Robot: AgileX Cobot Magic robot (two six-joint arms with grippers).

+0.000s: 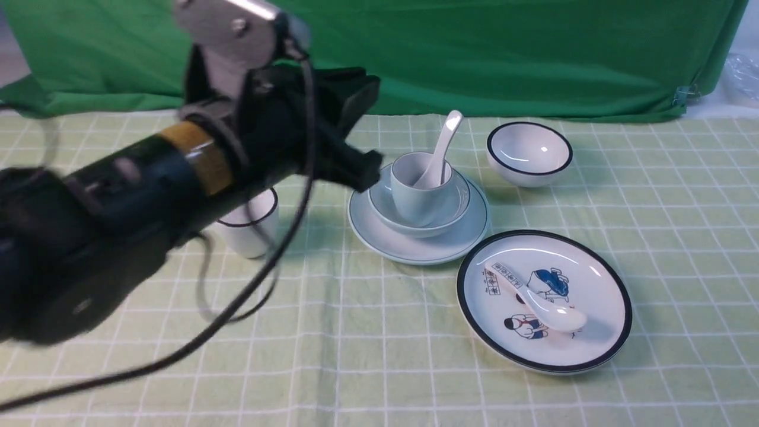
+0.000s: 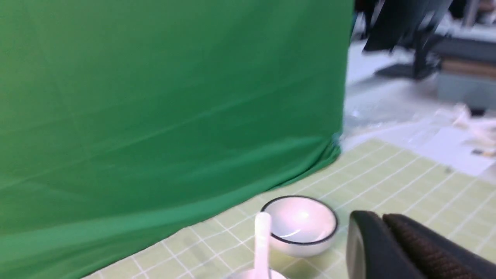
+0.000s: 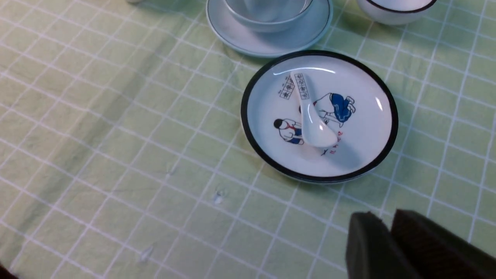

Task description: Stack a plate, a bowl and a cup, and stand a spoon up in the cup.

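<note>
The pale plate [image 1: 415,246] lies mid-table with the shallow bowl [image 1: 455,204] on it and the small cup [image 1: 415,198] in the bowl. The plain spoon [image 1: 446,139] stands in the cup, handle leaning up and back. My left gripper [image 1: 366,168] hovers just left of the stack, apart from it. In the left wrist view it [image 2: 381,219] is shut and empty, and the spoon handle [image 2: 262,240] shows beside it. My right gripper [image 3: 387,221] is shut and empty above the cloth, near the table's front. The plate [image 3: 271,44] and bowl [image 3: 267,21] show there too.
A black-rimmed white bowl [image 1: 529,153] sits behind and to the right of the stack. A black-rimmed cup [image 1: 249,228] stands to its left, under my left arm. A large cartoon plate [image 1: 593,279] holding a printed spoon [image 1: 545,305] lies in front and to the right. A green backdrop [image 1: 504,59] closes the far edge.
</note>
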